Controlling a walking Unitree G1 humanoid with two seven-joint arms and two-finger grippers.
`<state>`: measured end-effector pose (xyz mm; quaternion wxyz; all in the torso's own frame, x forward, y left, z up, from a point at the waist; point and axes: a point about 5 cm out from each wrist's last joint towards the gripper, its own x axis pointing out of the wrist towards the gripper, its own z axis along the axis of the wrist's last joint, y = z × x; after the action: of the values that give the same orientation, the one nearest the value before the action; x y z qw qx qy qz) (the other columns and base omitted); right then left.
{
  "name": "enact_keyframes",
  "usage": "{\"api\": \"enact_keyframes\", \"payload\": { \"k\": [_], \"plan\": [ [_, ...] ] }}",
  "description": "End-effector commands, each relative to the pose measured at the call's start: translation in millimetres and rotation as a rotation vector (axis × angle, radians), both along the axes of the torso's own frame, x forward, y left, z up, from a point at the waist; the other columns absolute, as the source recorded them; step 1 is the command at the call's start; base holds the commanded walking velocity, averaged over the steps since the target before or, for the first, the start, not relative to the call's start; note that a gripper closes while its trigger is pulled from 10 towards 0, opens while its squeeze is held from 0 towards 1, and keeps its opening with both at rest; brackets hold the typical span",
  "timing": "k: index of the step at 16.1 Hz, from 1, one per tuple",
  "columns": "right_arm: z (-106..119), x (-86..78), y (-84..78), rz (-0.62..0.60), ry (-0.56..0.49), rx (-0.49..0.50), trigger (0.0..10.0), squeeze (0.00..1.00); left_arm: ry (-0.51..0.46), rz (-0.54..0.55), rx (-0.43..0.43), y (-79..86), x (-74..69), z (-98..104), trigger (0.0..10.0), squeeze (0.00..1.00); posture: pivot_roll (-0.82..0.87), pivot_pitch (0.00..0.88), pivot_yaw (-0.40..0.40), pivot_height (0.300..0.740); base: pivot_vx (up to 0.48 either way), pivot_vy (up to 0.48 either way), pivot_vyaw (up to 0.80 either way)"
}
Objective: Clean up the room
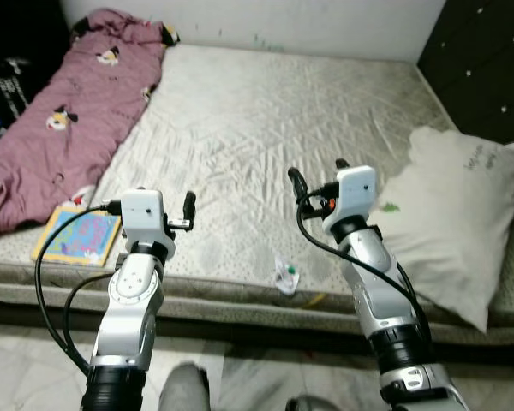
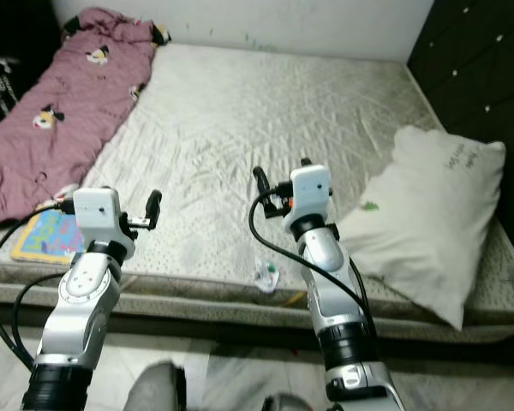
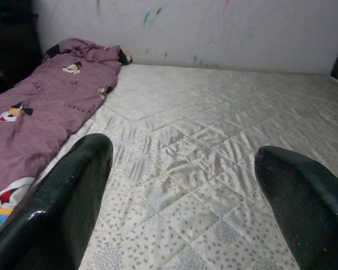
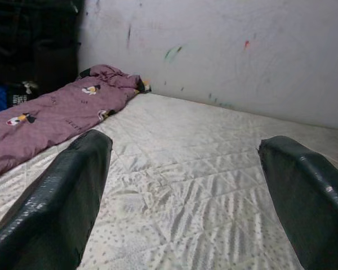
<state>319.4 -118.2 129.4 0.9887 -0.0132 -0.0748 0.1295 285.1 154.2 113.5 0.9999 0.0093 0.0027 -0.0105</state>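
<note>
Left eye view shows my left gripper (image 1: pixel 188 208) and right gripper (image 1: pixel 317 178) spread wide, empty, so I should descend squarely onto the small crumpled white wrapper (image 1: pixel 285 276) lower centre.

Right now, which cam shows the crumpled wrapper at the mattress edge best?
Left eye view: the wrapper lies unobstructed between both arms at the mattress front edge. Right eye view shows it similarly, slightly smaller. The wrist views look past it, up the bed.

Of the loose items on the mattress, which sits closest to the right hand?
The crumpled wrapper at the front mattress edge, just below and left of the right hand. The pillow lies further right; the book and blanket are across by the left arm.
</note>
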Motion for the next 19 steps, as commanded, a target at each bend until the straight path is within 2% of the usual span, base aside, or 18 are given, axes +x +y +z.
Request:
{"api": "enact_keyframes", "payload": {
  "k": [1,4,9,15,19],
  "plan": [
    [4.5,0.1,0.5,0.01,-0.014,-0.001,10.0,0.0,0.001,0.013,-0.011,1.9,0.7,2.2,10.0,0.0,0.08,0.04,-0.056,0.635,0.0,0.0,0.0],
    [4.1,0.6,1.2,0.013,-0.012,-0.002,10.0,0.0,0.0,0.024,-0.01,2.7,0.9,2.6,10.0,0.0,0.08,0.043,-0.058,0.603,0.0,0.0,0.0],
    [4.8,2.1,3.0,0.026,-0.014,-0.008,10.0,0.0,0.015,0.081,-0.042,10.3,0.9,1.3,10.0,0.0,0.08,0.052,-0.059,0.603,0.0,0.0,0.0],
    [4.5,0.3,6.5,0.057,-0.027,-0.035,10.0,0.0,0.029,0.088,-0.063,11.2,-0.9,-1.0,10.0,0.0,0.08,0.047,-0.058,0.603,0.0,0.0,0.0],
    [3.7,-0.5,7.7,0.068,-0.025,-0.039,10.0,0.0,0.027,0.077,-0.069,10.4,-2.1,-1.5,10.0,0.0,0.08,0.041,-0.059,0.603,0.0,0.0,0.52]
  ]
}}
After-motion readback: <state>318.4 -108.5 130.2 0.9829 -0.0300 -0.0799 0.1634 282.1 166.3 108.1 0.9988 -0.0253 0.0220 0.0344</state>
